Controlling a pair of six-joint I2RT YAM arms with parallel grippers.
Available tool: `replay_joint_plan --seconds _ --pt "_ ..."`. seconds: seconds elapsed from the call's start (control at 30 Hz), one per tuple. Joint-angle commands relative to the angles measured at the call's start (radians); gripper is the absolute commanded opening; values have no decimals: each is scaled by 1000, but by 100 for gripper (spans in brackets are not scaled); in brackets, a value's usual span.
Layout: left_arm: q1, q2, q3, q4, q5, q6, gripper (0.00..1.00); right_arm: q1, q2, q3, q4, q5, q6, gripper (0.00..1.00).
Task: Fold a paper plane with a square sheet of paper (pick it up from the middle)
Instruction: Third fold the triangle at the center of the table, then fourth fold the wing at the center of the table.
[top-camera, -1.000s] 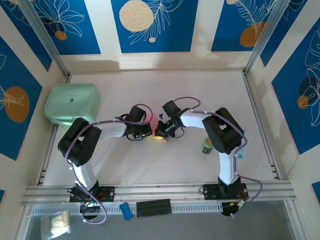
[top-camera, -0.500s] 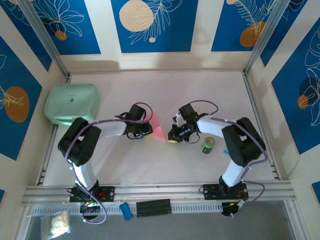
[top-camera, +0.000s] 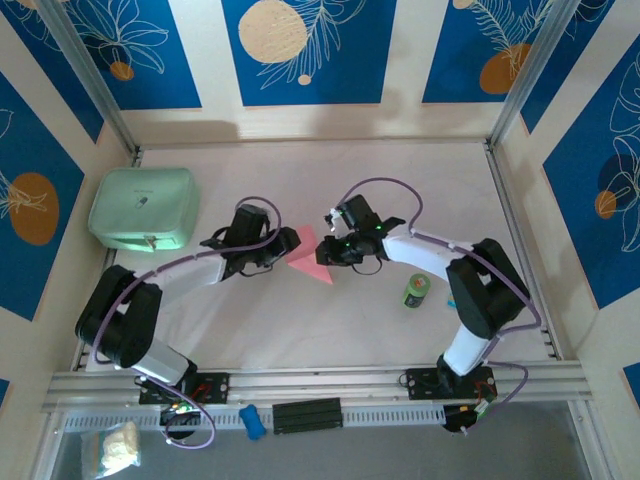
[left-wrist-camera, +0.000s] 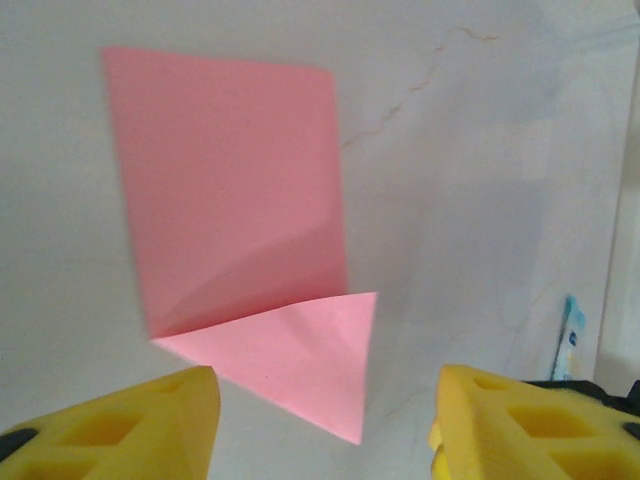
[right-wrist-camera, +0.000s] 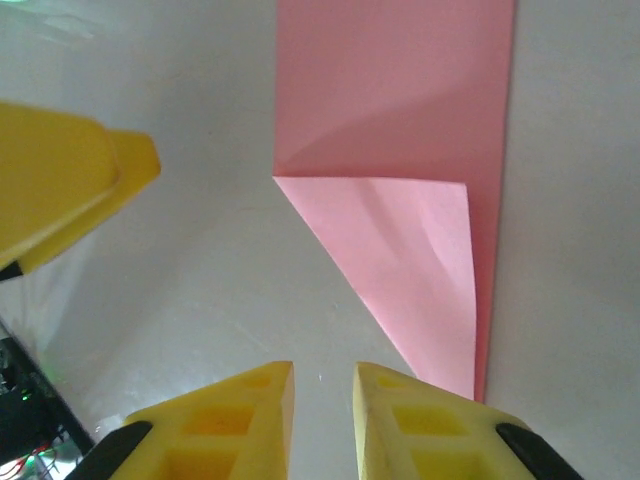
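Pink paper sheet (top-camera: 308, 256), one corner folded over, lies flat mid-worktop (top-camera: 400, 180), btw the two arms. L fingers (left-wrist-camera: 150, 420) wide open, holding nothing. R fingers (right-wrist-camera: 420, 420) only slightly apart, holding nothing.

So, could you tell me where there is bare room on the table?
Crowded: the centre, where left claw and right claw flank the pink paper. Free: the table strip from there to the back wall, and the near strip down to the rail.

On the pale surface (top-camera: 400, 180) lie a partly folded pink sheet of paper (top-camera: 308, 256) at the centre, a mint-green case (top-camera: 142, 208) at the left edge, and a green can (top-camera: 416, 291) toward the right.
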Motion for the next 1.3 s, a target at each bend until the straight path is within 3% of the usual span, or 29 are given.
replay_joint_plan --seconds 0.0,0.23,0.5,0.7,0.97,1.27 --pt "12 -29 -55 23 -2 -49 62 9 61 39 10 24 -11 23" --pt "15 -8 -116 120 56 -107 63 9 168 114 4 70 8 25" --pt "15 66 -125 236 102 -162 44 7 224 94 -13 89 54 25" --pt "16 106 -118 257 94 -175 38 7 237 64 -16 85 82 24" --pt "16 126 -128 228 36 -202 44 6 235 49 -29 83 95 24" --pt "12 185 -96 257 66 -194 43 7 236 46 -25 77 87 24"
